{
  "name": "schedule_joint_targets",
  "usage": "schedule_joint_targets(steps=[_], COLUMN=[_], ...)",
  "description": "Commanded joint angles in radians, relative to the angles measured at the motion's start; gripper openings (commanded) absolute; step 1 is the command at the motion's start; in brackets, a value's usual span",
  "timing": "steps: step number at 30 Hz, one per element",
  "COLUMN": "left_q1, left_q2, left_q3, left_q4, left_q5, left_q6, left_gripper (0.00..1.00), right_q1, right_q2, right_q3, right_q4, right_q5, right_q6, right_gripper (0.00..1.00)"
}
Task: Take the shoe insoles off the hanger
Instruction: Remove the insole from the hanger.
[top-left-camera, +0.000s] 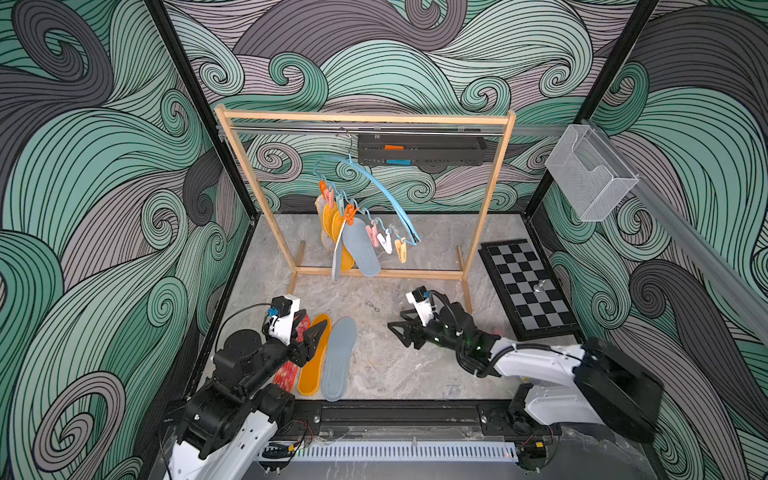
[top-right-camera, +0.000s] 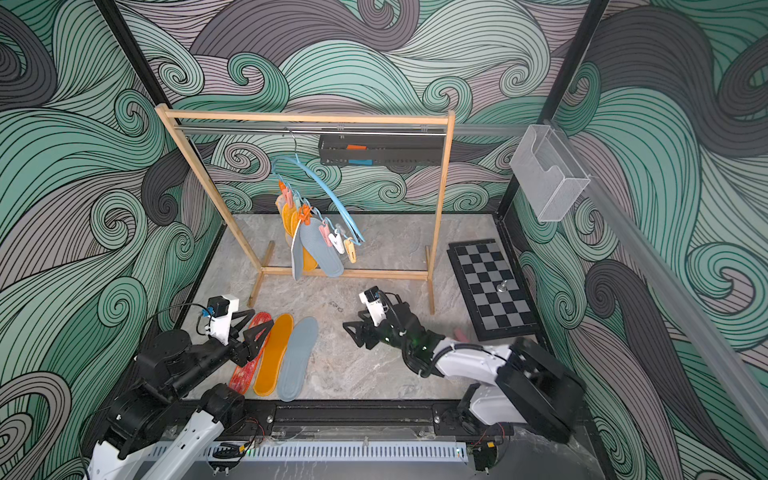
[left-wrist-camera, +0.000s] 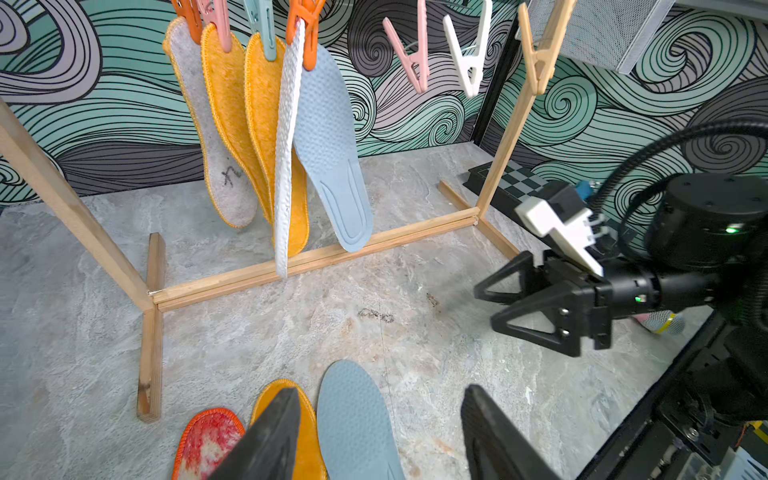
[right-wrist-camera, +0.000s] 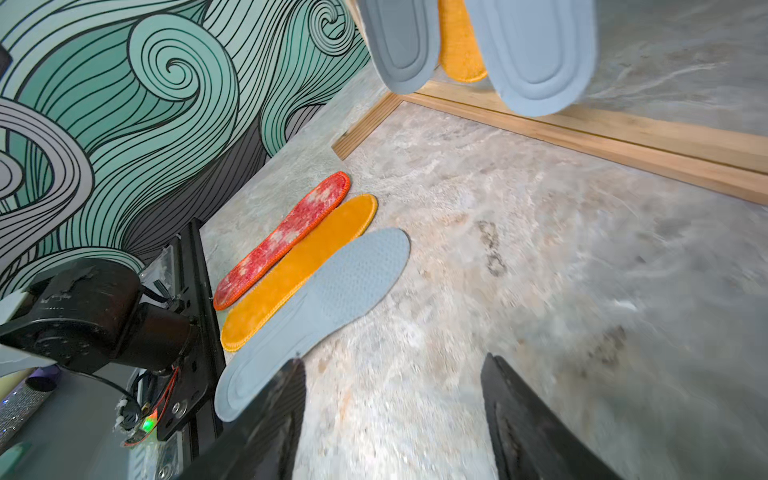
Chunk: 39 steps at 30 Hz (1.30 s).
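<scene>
The left claw (top-left-camera: 312, 322) sits in the lower left of a top view. Its fingers stand apart and hold nothing. The right claw (top-left-camera: 398, 333) is low in the middle, also open wide and empty.

Under the left claw, three insoles (top-left-camera: 328, 357) lie flat on the floor, side by side: red and white (right-wrist-camera: 282, 241), orange (right-wrist-camera: 299, 270) and grey-blue (right-wrist-camera: 328, 299). Five more hang from the hanger (top-left-camera: 374, 183), the light blue bow in the upper middle. In the left wrist view they fill the top: grey felt (left-wrist-camera: 220, 166), two orange (left-wrist-camera: 226, 95) (left-wrist-camera: 262, 104), white dotted (left-wrist-camera: 286, 145) and grey-blue (left-wrist-camera: 332, 145). A clip pinches the top of each one.

They look thin, light and bendy. I think the free bottom end is the best place to grab. The grey-blue one hangs on the outside, so it looks easiest.

The hanger hangs by a thin hook, so it may swing when pulled. The low bar of the wooden rack (left-wrist-camera: 316, 259) runs close under the tips. The insoles crowd each other. Three empty clips (left-wrist-camera: 469, 54) hang in the upper right. The chessboard (top-left-camera: 528, 286) lies well apart.
</scene>
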Motion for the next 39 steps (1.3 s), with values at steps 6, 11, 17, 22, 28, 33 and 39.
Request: schedule_joint_targets(steps=[6,11,17,22,28,33,39], left_q1=[-0.007,-0.006,-0.015,-0.019,-0.025,-0.028,-0.028], left_q2=[0.006,-0.004,0.010,0.008,0.014,0.021,0.019], left_q3=[0.004,0.001,0.001,0.001,0.000,-0.001,0.000], left_q4=[-0.005,-0.004,-0.005,-0.002,-0.002,-0.001,-0.002], left_q5=[-0.008,-0.012,-0.003,0.003,0.003,0.006,0.001], left_q6=[0.009,0.008,0.009,0.009,0.009,0.008,0.009], left_gripper=[0.63,0.63,0.63,0.63,0.63,0.63,0.63], right_q1=[0.000,-0.006,-0.012,-0.023,-0.026,-0.028,-0.045], right_q2=[0.452,0.634,0.754,0.857,0.925,0.975,0.996], right_q3=[0.290,0.461,0.650,0.803,0.902,0.979,1.001], right_q4=[0.573,0.672,0.647,0.617,0.559,0.541,0.551], right_q5=[-0.037,-0.008,0.055,0.092,0.175,0.183,0.162], right_q6=[0.069,0.011,-0.077,-0.088,-0.108,-0.097,-0.074], right_gripper=[0.74,0.80,0.90,0.93,0.91,0.82,0.51])
